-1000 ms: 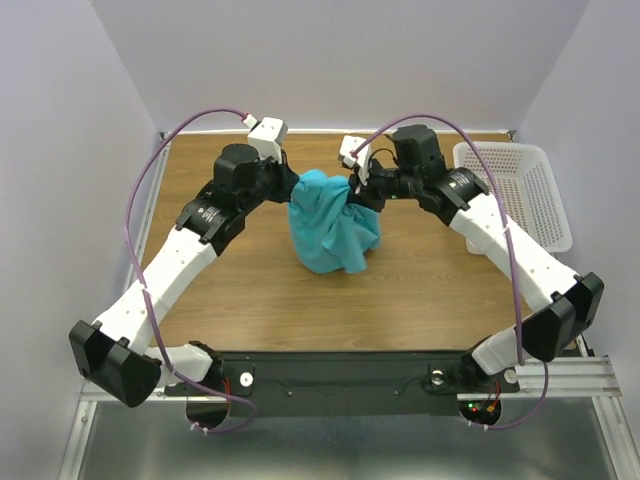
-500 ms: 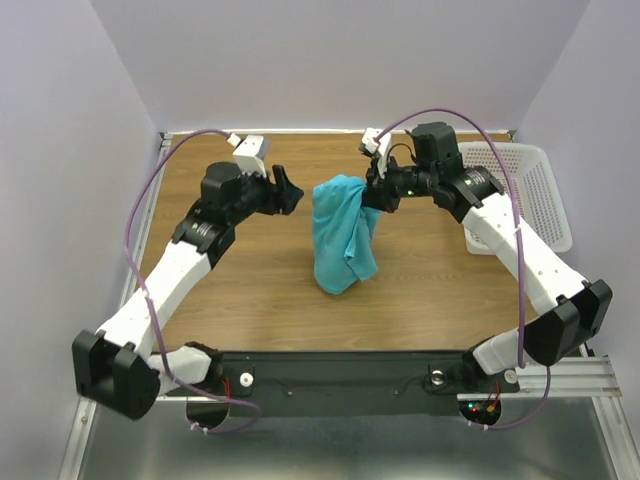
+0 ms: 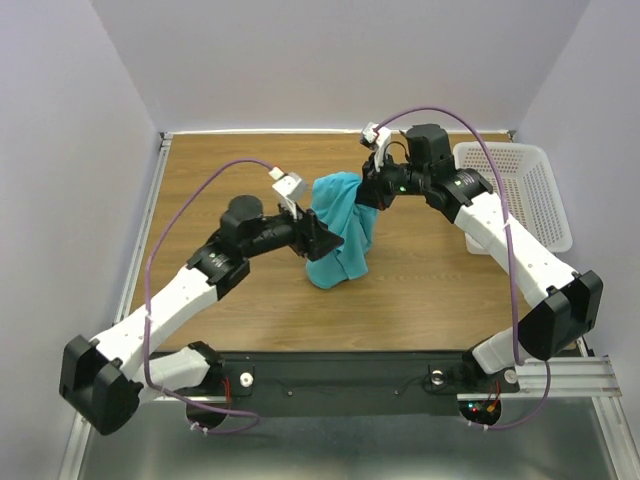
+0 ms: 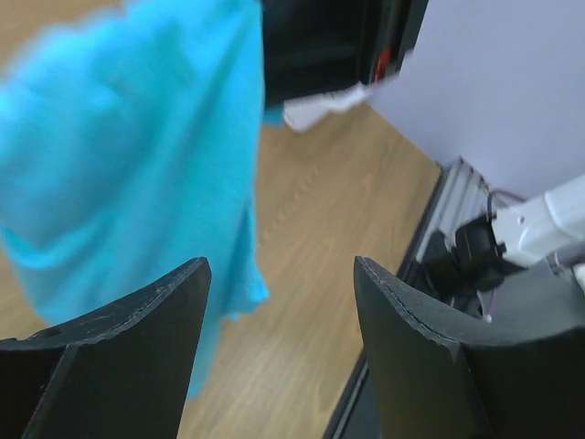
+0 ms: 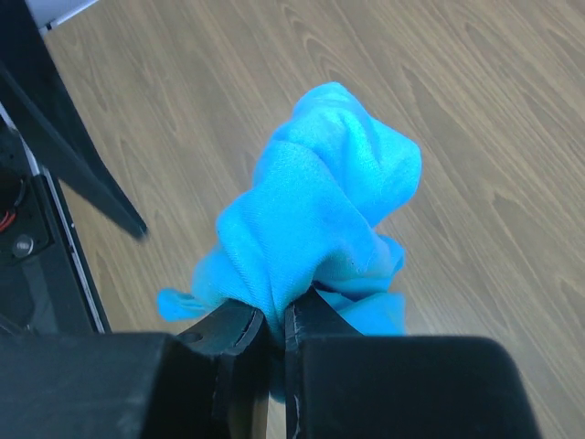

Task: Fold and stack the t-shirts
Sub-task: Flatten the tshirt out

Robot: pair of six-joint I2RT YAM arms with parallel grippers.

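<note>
Left gripper (image 3: 323, 240) now beside t-shirt (image 3: 343, 212)

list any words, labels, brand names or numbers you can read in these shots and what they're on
None can be read in any view.
The t-shirt shows only plain turquoise cloth, with no print and no label in sight.
The white basket carries no visible marking.

Robot lab: plain-walled booth (image 3: 330, 60) around a wooden table (image 3: 430, 290).
</note>
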